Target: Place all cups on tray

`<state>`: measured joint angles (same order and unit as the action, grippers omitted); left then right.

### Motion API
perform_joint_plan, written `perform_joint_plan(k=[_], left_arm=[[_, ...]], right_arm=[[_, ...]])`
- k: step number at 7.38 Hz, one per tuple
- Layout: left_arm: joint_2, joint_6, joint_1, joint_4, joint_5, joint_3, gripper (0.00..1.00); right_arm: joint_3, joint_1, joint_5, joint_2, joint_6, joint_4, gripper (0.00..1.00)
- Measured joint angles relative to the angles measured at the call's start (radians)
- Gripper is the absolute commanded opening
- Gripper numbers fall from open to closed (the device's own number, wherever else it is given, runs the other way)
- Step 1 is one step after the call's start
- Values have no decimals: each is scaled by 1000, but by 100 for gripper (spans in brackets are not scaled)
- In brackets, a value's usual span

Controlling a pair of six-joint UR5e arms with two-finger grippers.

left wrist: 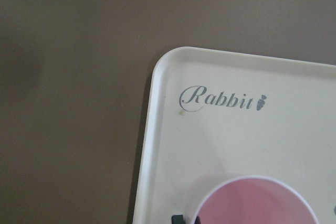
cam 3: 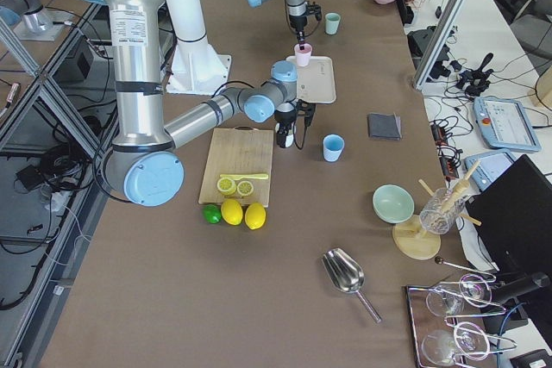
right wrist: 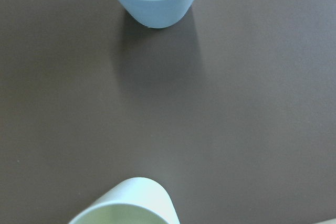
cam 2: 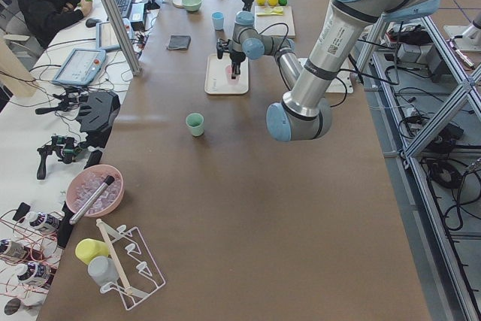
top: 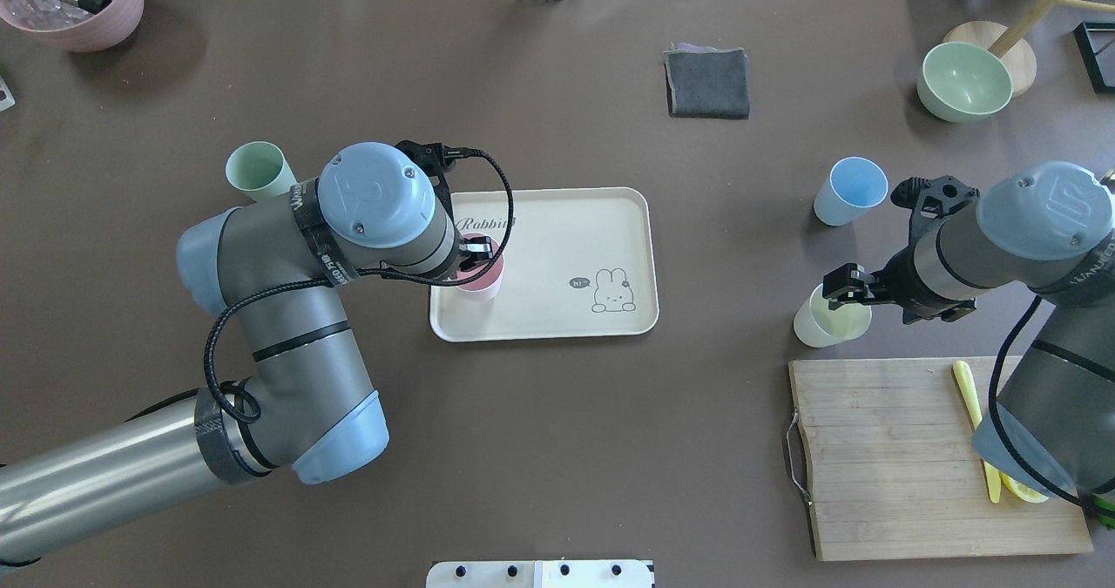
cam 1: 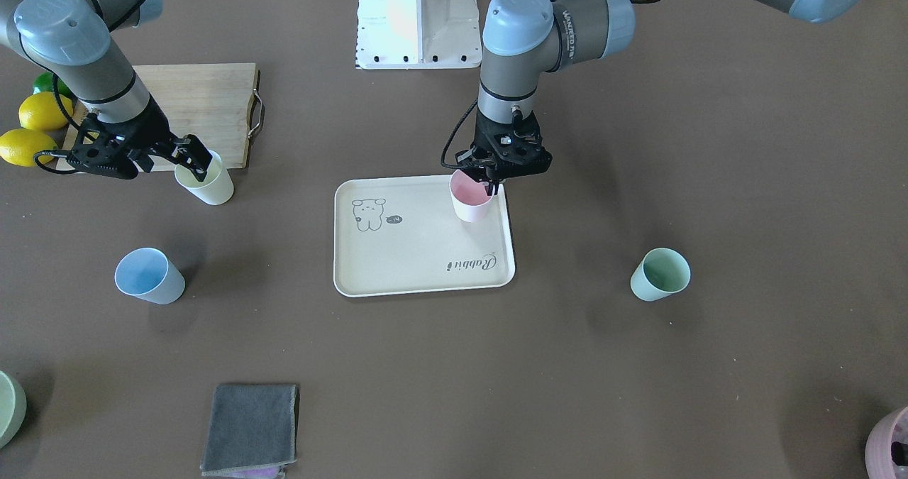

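Left fingers (cam 1: pixel 491 181) pinch pink cup (cam 1: pixel 470 199) on tray (cam 1: pixel 411 259) | right fingers (cam 1: pixel 202 161) at yellow cup (cam 1: pixel 213 188), grip unclear

Brown table (cam 1: pixel 745 181), matte top. Cream tray (cam 1: pixel 418 252) sat flat at centre. Blue cup (cam 1: pixel 147 276) and mint cup (cam 1: pixel 660 274) stood upright on the bare top, well apart on opposite sides of the tray. Pale yellow cup (cam 1: pixel 209 184) was at the wooden cutting board (cam 1: pixel 206 103) corner; its contact with the top was unclear. Lemons (cam 1: pixel 44 111) lay beside the board. Folded grey cloth (cam 1: pixel 250 428), green bowl (top: pixel 964 81) and pink pot (top: pixel 83 4) were along the far edge.
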<state>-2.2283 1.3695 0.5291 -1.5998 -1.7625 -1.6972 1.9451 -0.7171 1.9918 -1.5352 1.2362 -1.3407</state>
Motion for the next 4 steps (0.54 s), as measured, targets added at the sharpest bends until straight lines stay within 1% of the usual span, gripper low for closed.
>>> perform_joint_plan(k=[3, 4], left_arm=[[2, -3, -9, -35, -2, 27, 0], [3, -5, -10, -41, -5, 27, 26]], right_arm=[[0, 2, 1, -4, 6, 0, 100], [1, 2, 1, -5, 7, 0, 93]])
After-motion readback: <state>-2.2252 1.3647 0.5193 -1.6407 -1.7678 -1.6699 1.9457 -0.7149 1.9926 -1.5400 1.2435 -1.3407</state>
